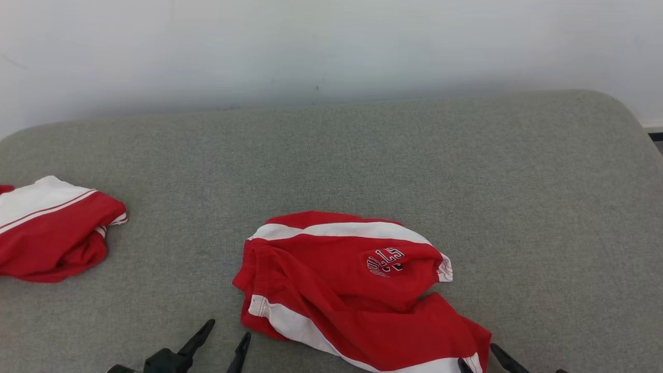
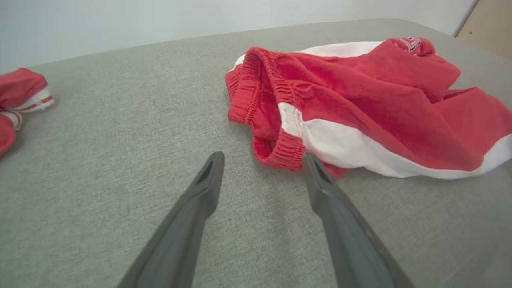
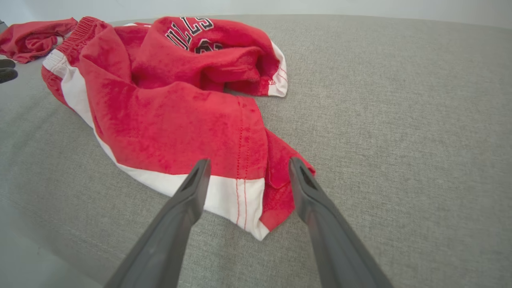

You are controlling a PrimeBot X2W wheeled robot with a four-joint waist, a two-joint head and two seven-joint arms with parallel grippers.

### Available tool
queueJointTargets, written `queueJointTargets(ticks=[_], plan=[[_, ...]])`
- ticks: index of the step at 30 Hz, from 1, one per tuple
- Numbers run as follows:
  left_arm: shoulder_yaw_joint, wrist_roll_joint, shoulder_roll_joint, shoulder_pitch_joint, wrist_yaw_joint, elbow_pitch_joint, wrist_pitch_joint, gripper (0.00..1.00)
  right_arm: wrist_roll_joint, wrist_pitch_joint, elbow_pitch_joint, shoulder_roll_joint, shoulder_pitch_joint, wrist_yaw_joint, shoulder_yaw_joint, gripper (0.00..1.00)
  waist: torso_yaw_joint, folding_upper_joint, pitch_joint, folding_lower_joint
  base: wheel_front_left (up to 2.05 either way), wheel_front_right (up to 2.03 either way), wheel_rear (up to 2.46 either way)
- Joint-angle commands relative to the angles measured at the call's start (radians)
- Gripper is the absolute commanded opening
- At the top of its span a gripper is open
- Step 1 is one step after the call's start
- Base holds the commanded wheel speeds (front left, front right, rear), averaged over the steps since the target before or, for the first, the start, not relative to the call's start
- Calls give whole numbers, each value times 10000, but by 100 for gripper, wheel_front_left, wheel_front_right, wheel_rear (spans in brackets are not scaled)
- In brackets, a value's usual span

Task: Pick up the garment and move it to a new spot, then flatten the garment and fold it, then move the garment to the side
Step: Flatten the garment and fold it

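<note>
The garment [image 1: 357, 290], a pair of red shorts with broad white side stripes, lies crumpled on the grey fabric-covered surface [image 1: 466, 166], in the near middle, a little to the right. Its gathered elastic waistband [image 2: 276, 150] faces left. One leg is bunched up on the far side and shows dark-outlined lettering [image 1: 386, 260]. The other leg runs toward the near right and ends in a stitched hem [image 3: 244, 200] with a white band.

The left pincer [image 1: 227, 331] sits at the near edge, just left of the garment. Its two dark fingers are spread wide and hold nothing. In the left wrist view, its right fingertip is just beside the waistband fold; whether it touches the cloth cannot be told.

The right pincer [image 3: 249, 162] is at the near right, also spread wide, with one finger on each side of the hem corner and no cloth pinched. Whether the tips rest on the fabric cannot be told.

A second red-and-white garment [image 1: 49, 230] lies bunched at the far left, well apart from the shorts. A pale wall [image 1: 331, 46] rises behind the far edge.
</note>
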Motion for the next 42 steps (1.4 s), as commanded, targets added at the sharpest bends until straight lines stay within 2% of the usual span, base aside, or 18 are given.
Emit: queueJointTargets(ticks=[1,11,21,22,23,24,25,26,27,32,37,42], plan=[[-206,-105,131,-286,17,145,-11,100,169,-9,154,68,-185,11,138,100,-157,0,244,-1,0,0,0],[-1673,-635,572,-1321,17,702,-9,100,707,-11,850,107,-785,11,1207,100,-441,0,481,-1,0,0,0],[-2130,-840,574,-1731,17,770,-9,100,1078,-11,1102,184,-1161,11,1757,100,-528,0,383,-1,0,0,0],[-2246,-891,583,-1767,17,774,-11,89,1108,-11,1145,211,-1210,11,1791,100,-530,0,382,-1,0,0,0],[-2305,-946,595,-1772,17,818,-9,84,1118,-9,1204,239,-1248,11,1825,100,-533,0,379,-1,0,0,0],[-2316,-1023,567,-1781,17,846,-9,44,1161,-9,1256,281,-1284,11,1875,100,-532,0,374,-1,0,0,0],[-2337,-1047,532,-1786,17,865,-9,33,1196,-11,1275,361,-1319,11,1917,49,-534,0,357,-1,0,0,0],[-2343,-1105,479,-1780,17,860,-9,0,1205,-11,1303,396,-1346,11,1928,16,-530,0,354,-1,0,0,0],[-2309,-1160,424,-1754,17,865,-11,0,1259,-9,1342,411,-1362,11,1934,0,-523,0,336,-1,0,0,0],[-2265,-1330,308,-1592,17,858,-9,0,1376,-14,1168,399,-1397,11,1992,0,-500,0,276,-1,0,0,0],[-1580,-1645,187,-1076,16,196,-11,0,1528,-12,281,254,-1027,11,1472,0,-487,0,111,-1,0,0,0],[-1129,-1687,438,-1074,16,-827,-11,0,1747,-14,-764,269,-1179,11,652,0,-450,0,-25,-1,0,0,0]])
